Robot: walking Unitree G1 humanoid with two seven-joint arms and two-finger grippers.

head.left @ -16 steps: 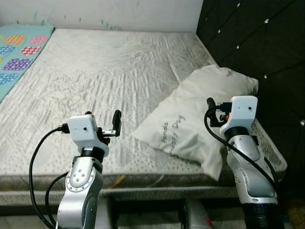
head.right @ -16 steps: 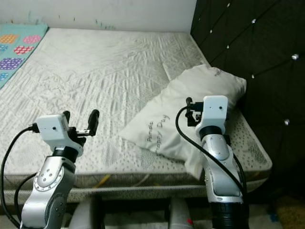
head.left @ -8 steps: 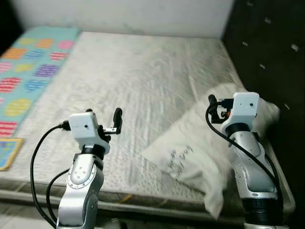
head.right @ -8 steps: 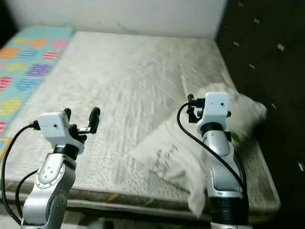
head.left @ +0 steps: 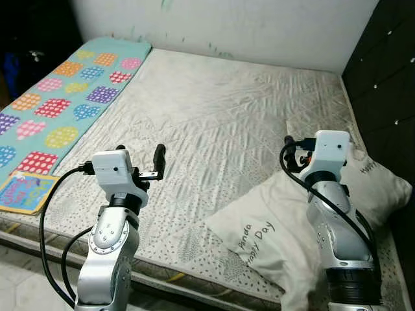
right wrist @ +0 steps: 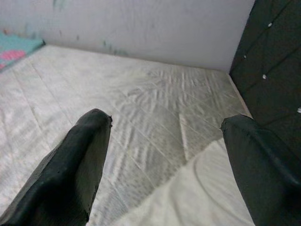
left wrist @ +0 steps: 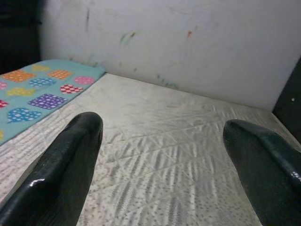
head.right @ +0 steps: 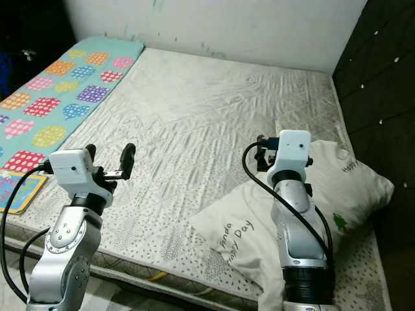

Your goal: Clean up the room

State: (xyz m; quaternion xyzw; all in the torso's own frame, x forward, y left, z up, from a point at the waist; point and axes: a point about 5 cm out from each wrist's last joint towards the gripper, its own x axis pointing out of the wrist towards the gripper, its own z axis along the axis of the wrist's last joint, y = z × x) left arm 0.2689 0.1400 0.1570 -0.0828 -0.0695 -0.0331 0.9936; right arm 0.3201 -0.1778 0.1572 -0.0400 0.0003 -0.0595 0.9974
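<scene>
A white pillow lies on the bed, at the near right corner, close to the dark padded headboard. It is soft and a little wrinkled, and it carries the grey words "Panda Happy Day" near its front corner; the right eye view also shows a small green mark on its cover and one more small word near the far corner. The bed has a pale quilted mattress cover with fine dots. Along its left side lies a turquoise blanket with coloured squares and circles, and at the near left edge rests a flat, colourful book. Both arms are raised in front of the robot over the near part of the bed. The left gripper is released, its two black fingers wide apart and empty above the mattress; its wrist view looks across the bed to the white wall with some small colour marks. The right gripper is released too and holds nothing; its wrist view shows the rounded edge of the pillow just below the fingers, and the headboard at one side.
</scene>
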